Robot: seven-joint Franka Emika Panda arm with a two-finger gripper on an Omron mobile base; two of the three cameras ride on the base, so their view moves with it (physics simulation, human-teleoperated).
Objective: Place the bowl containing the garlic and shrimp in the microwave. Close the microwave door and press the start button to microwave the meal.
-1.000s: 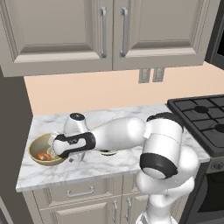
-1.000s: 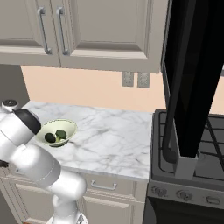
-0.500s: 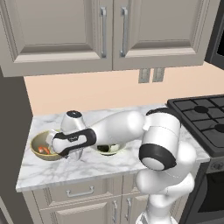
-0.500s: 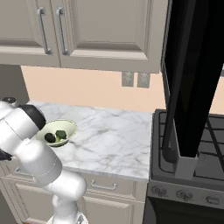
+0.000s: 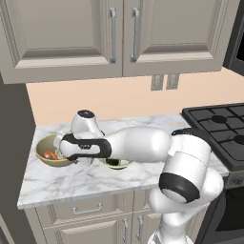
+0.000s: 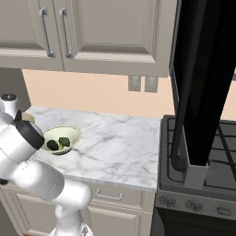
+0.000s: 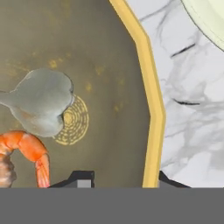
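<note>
Gripper (image 7: 120, 179) straddles the yellow rim of the bowl (image 7: 109, 65), one fingertip inside, one outside; jaws spread. Garlic (image 7: 41, 103) and shrimp (image 7: 28, 153) lie inside.

Grey cabinets (image 5: 114, 38), peach wall (image 6: 92, 94), marble counter (image 6: 120, 152), black stove (image 5: 219, 124).

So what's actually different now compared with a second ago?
The arm, already at the tan bowl, has moved back from the counter's front edge; the hand view shows one fingertip inside the yellow rim and one outside it. It has not closed on the rim yet. The bowl, with the garlic and shrimp inside, moved with the arm; the green bowl and the open microwave door stayed put.
</note>
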